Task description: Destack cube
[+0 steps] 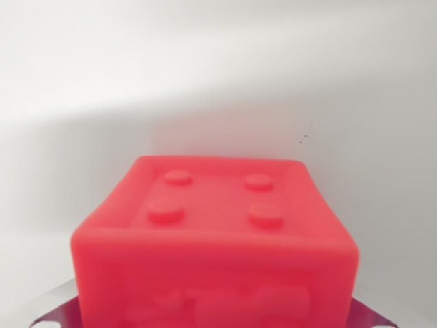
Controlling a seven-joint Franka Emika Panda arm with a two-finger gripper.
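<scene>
- A red cube fills the lower middle of the wrist view, from about the centre of the frame down to the bottom edge.
- Its top face has four round raised studs, set in a square pattern inside a shallow raised border.
- The front face, which looks toward the camera, has a relief figure near the bottom edge of the frame; it is cut off and blurred, so its shape is not clear.
- The material looks soft and a little glossy, with rounded edges and corners.
- At the lower left and lower right of the frame, two dark purple parts of the gripper come out from behind the cube, one on each side.
- The cube lies between these parts, very close to the camera, but I cannot tell if the fingers press on it or stand apart.
- The fingertips themselves are hidden.
- Behind the cube there is a plain white surface, brighter in the upper part of the frame and shaded in a wide band just above the cube.
- A few tiny dark specks sit on this surface, at the right of the centre.
</scene>
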